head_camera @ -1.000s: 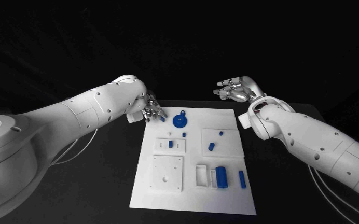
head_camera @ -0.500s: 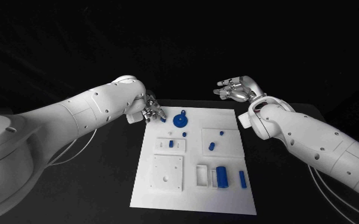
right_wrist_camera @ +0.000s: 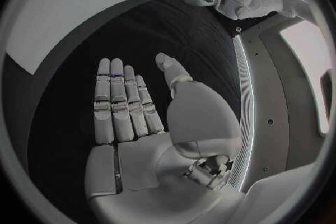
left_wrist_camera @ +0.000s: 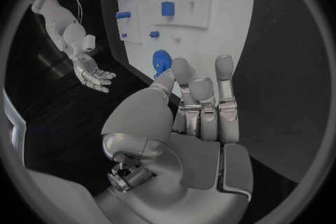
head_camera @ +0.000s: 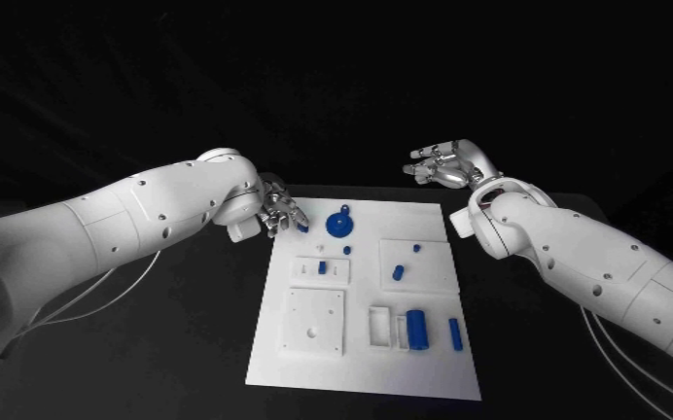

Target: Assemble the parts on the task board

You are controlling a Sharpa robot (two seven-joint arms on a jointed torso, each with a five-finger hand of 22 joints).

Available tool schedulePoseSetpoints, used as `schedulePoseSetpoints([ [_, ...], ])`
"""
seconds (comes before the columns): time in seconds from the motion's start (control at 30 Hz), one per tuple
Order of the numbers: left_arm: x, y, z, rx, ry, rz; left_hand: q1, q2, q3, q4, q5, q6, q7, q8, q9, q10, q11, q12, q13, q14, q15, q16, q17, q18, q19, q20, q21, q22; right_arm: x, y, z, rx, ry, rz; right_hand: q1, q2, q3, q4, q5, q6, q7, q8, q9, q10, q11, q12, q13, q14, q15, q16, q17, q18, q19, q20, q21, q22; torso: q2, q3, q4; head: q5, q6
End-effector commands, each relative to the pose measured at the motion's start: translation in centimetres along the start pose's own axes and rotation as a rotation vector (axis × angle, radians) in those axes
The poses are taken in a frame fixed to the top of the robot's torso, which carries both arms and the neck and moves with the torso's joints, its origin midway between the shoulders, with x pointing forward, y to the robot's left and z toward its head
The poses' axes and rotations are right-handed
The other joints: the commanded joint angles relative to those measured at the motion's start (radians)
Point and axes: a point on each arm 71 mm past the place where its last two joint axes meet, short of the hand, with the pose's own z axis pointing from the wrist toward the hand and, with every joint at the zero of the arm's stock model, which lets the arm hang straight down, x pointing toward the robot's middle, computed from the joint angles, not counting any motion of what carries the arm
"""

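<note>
Since the earlier frame the left hand (head_camera: 281,213) has slid slightly down and right toward the board's upper-left corner, fingers closed on a small blue piece, tips near the round blue part (head_camera: 339,224). Right hand (head_camera: 446,166) — fingers flat and slightly apart, empty — hovers upper right, off the task board (head_camera: 362,362), where the other blue parts (head_camera: 415,329) lie at centre.

no legible text, labels, numbers
</note>
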Motion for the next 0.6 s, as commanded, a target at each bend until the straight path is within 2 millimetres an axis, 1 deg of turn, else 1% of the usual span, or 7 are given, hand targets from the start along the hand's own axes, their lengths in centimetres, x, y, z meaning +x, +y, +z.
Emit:
schedulePoseSetpoints([
  [0.03,0.4,0.2,-1.0,0.001,-0.036,-0.082,-0.011,-0.008,0.035,-0.029,0.023,0.041,-0.03,0.006,0.332,0.047,-0.008,0.015,-0.016,0.012,0.0,-0.007,0.004,0.019,0.012,-0.001,0.008,0.017,-0.1,0.0,0.0,-0.004,0.012,0.001,-0.004,-0.002,0.0,0.0,0.007,-0.004,0.001,-0.005,0.0,-0.006,0.002,-0.002,-0.002,-0.006,0.003,-0.003,-0.001,-0.006,-0.007,0.002,0.004,-0.002,-0.006,0.0001,0.0077,-0.003,-0.006],
  [0.1,0.7,0.5,-1.7,0.008,-0.04,-0.087,-0.012,-0.012,0.037,-0.029,0.033,0.044,-0.031,0.006,0.331,0.047,-0.01,0.02,-0.023,0.015,0.0,-0.007,0.007,0.02,0.013,0.0,0.01,0.017,-0.2,-0.1,0.0,-0.002,0.01,0.001,-0.003,-0.003,-0.001,0.0,0.007,-0.004,0.001,-0.005,0.0,-0.007,0.002,-0.002,-0.002,-0.007,0.003,-0.004,-0.002,-0.006,-0.008,0.002,0.004,-0.002,-0.009,0.0,0.0108,-0.004,-0.009],
  [0.13,0.8,0.6,-2.0,0.011,-0.042,-0.089,-0.012,-0.013,0.037,-0.029,0.036,0.046,-0.031,0.006,0.331,0.047,-0.01,0.021,-0.025,0.016,0.0,-0.007,0.008,0.02,0.013,0.0,0.01,0.017,-0.2,-0.2,0.0,-0.001,0.01,0.001,-0.003,-0.002,-0.001,0.0,0.007,-0.004,0.001,-0.005,0.0,-0.007,0.002,-0.002,-0.002,-0.007,0.003,-0.004,-0.002,-0.006,-0.008,0.002,0.004,-0.002,-0.009,0.0001,0.0111,-0.004,-0.01],
  [0.17,1.0,0.7,-2.3,0.014,-0.045,-0.09,-0.014,-0.016,0.041,-0.028,0.039,0.049,-0.032,0.005,0.329,0.047,-0.01,0.03,-0.041,0.019,0.0,-0.01,0.016,0.022,0.013,0.001,0.012,0.017,-0.3,-0.2,0.0,-0.001,0.01,0.0,-0.003,-0.002,-0.001,0.0,0.007,-0.004,0.001,-0.005,0.0,-0.007,0.002,-0.002,-0.002,-0.007,0.003,-0.004,-0.002,-0.006,-0.008,0.002,0.004,-0.002,-0.011,0.0001,0.0122,-0.004,-0.011],
  [0.3,1.5,1.1,-3.2,0.025,-0.059,-0.088,-0.015,-0.023,0.043,-0.028,0.057,0.056,-0.034,0.006,0.328,0.048,-0.012,0.04,-0.052,0.028,-0.002,-0.007,0.032,0.024,0.017,0.001,0.016,0.017,-0.4,-0.3,-0.1,0.002,0.009,-0.001,-0.002,-0.002,-0.002,-0.001,0.008,-0.006,0.001,-0.005,0.0,-0.009,0.003,-0.003,-0.002,-0.009,0.004,-0.004,-0.003,-0.006,-0.01,0.003,0.003,-0.002,-0.014,0.0001,0.0161,-0.004,-0.018],
  [0.5,2.7,1.5,-4.0,0.037,-0.085,-0.056,-0.017,-0.03,0.048,-0.028,0.075,0.064,-0.036,0.006,0.327,0.048,-0.014,0.053,-0.07,0.037,-0.002,-0.006,0.054,0.026,0.02,0.001,0.021,0.017,-0.4,-0.4,-0.1,0.003,0.01,-0.001,-0.002,-0.002,-0.002,-0.001,0.008,-0.006,0.001,-0.005,0.0,-0.009,0.003,-0.003,-0.002,-0.009,0.004,-0.004,-0.003,-0.006,-0.01,0.003,0.003,-0.002,-0.015,-0.0002,0.0161,-0.002,-0.023],
  [0.6,3.5,1.6,-4.1,0.038,-0.093,-0.028,-0.019,-0.035,0.053,-0.028,0.087,0.068,-0.036,0.005,0.326,0.048,-0.015,0.061,-0.083,0.04,-0.002,-0.006,0.064,0.028,0.019,0.002,0.025,0.017,-0.4,-0.4,-0.1,0.003,0.01,-0.001,-0.002,-0.002,-0.002,-0.001,0.008,-0.006,0.001,-0.005,0.0,-0.009,0.003,-0.003,-0.002,-0.009,0.004,-0.004,-0.003,-0.006,-0.01,0.003,0.003,-0.002,-0.014,0.0003,0.0164,-0.002,-0.026],
])
